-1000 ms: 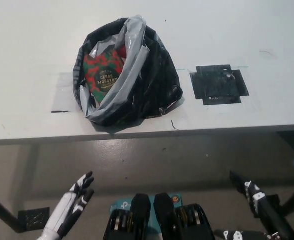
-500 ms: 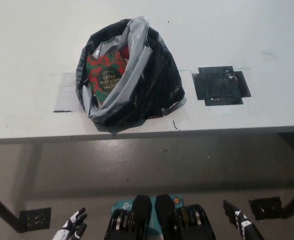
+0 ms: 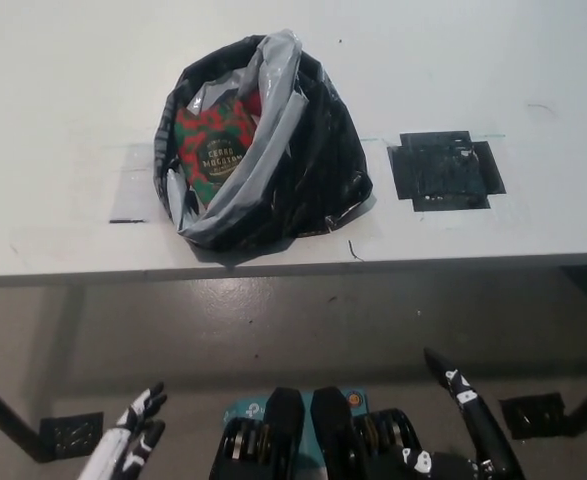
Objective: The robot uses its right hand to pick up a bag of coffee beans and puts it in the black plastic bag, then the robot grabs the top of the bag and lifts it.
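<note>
The bag of coffee beans (image 3: 213,150), red and green patterned with a dark round label, lies inside the crumpled black plastic bag (image 3: 303,165), which sits open on the white table (image 3: 63,90) close to its near edge, left of the middle. You can read only part of the label: the white lettering looks like two short words, too small to make out. Going from the left, faint tape outlines (image 3: 128,185) mark the tabletop just beside the bag, and nothing stands between the bag and the near edge. To its right, well apart, you see a flat patch of black tape (image 3: 445,170) right of the middle, a little back from the near edge. Below the table, your white left hand (image 3: 128,445) hangs at the lower left, fingers spread apart and holding nothing. Your black right hand (image 3: 468,415) sits at the lower right, fingers stretched out straight, gripping nothing.
</note>
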Controlling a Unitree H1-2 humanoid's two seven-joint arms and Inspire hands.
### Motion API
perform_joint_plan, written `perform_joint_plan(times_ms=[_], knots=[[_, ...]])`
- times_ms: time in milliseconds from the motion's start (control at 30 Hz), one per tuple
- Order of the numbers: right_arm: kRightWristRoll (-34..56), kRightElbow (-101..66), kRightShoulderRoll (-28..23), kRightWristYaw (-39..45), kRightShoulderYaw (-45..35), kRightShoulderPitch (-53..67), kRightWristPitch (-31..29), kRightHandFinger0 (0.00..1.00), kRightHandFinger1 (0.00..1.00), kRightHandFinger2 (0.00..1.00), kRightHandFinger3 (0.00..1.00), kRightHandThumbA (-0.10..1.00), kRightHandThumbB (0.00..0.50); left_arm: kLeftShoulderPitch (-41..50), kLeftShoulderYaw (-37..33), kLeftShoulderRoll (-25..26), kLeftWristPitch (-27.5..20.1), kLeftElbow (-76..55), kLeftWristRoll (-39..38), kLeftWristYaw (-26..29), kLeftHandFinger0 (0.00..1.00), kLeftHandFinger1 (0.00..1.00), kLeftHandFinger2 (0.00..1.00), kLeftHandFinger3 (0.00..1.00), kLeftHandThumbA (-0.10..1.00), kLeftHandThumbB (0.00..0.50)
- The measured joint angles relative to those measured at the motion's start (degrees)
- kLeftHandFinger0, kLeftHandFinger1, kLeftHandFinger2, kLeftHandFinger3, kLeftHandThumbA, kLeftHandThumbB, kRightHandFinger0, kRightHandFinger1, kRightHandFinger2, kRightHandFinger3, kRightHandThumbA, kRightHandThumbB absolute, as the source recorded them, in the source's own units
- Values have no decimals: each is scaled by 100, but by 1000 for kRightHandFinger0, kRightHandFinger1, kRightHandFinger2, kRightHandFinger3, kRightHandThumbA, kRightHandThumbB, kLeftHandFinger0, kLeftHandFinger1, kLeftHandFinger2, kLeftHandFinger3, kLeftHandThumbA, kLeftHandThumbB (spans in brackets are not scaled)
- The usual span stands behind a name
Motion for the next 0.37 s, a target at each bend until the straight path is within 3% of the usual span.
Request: perform_joint_plan(times_ms=[233,367], knots=[[-143,134,-1,-158,46,4,-285,1000,1000,1000,1000,921,294,-49,26,39,-5,-26,5,-4,1000,1000,1000,1000,1000,263],[-164,142,-1,-190,50,17,-309,1000,1000,1000,1000,947,308,-47,26,48,-7,-25,4,-4,1000,1000,1000,1000,1000,265]])
